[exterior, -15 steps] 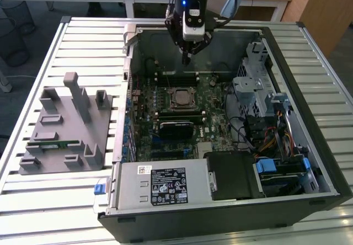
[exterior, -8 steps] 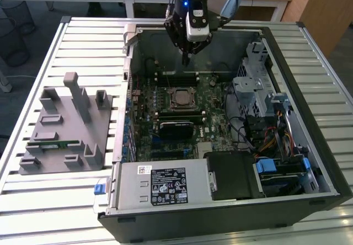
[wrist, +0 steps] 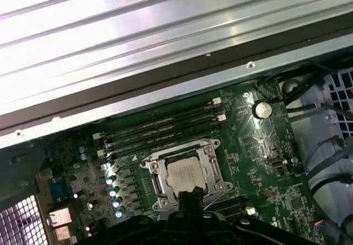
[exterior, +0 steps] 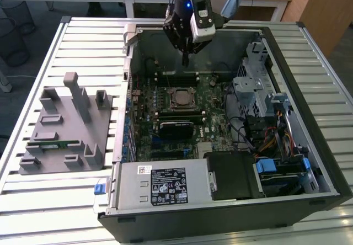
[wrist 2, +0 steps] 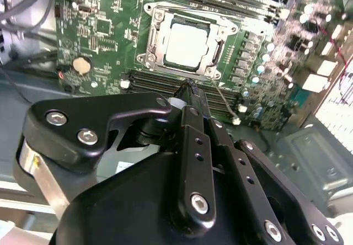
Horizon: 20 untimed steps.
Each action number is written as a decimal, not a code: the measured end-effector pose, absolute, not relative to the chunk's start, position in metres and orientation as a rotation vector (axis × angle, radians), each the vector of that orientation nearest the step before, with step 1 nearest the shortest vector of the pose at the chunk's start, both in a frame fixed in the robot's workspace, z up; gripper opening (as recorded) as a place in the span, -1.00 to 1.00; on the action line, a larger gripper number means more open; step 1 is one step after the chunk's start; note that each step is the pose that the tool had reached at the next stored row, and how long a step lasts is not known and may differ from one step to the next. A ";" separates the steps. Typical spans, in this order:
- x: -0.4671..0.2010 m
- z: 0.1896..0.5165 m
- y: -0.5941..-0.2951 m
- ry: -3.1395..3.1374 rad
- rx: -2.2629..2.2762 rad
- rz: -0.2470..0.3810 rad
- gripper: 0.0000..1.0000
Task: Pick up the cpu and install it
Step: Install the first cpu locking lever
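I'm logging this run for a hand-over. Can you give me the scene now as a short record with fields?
chip: silvery square chip lying in the socket on the green board, seen in both wrist views
gripper: gripper above the open computer case, over the board's far part, jaws together and holding nothing
fixture: grey fixture on the table, at the exterior view's left
memory stick: green stick lying in the fixture

**Layout: end effector over open computer case**

End effector (exterior: 185,57) hangs above the computer case (exterior: 325,162). Below it, cpu (wrist 2: 187,44) sits in its socket (wrist 2: 155,41) on the motherboard (exterior: 209,118). Fixture (exterior: 66,126) lies on the desk (exterior: 60,212), well apart toward the exterior view's left.
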State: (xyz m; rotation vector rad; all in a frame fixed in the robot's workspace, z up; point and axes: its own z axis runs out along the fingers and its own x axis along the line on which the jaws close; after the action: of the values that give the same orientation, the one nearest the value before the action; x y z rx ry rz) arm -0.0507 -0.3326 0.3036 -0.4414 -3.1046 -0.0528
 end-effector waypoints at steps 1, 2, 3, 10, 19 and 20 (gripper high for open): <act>-0.051 0.303 -0.333 -3.108 -0.413 -0.053 -0.79; -0.051 0.303 -0.333 -3.112 -0.384 -0.052 -0.79; -0.051 0.303 -0.333 -3.115 -0.356 -0.053 -0.79; -0.061 0.299 -0.333 -3.124 -0.245 -0.052 -0.79; -0.094 0.293 -0.333 -3.125 -0.225 -0.052 -0.79; -0.098 0.293 -0.333 -3.125 -0.224 -0.053 -0.79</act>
State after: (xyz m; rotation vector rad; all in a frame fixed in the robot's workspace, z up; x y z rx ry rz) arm -0.0980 -0.3327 0.2926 -0.2239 -3.1255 -0.0525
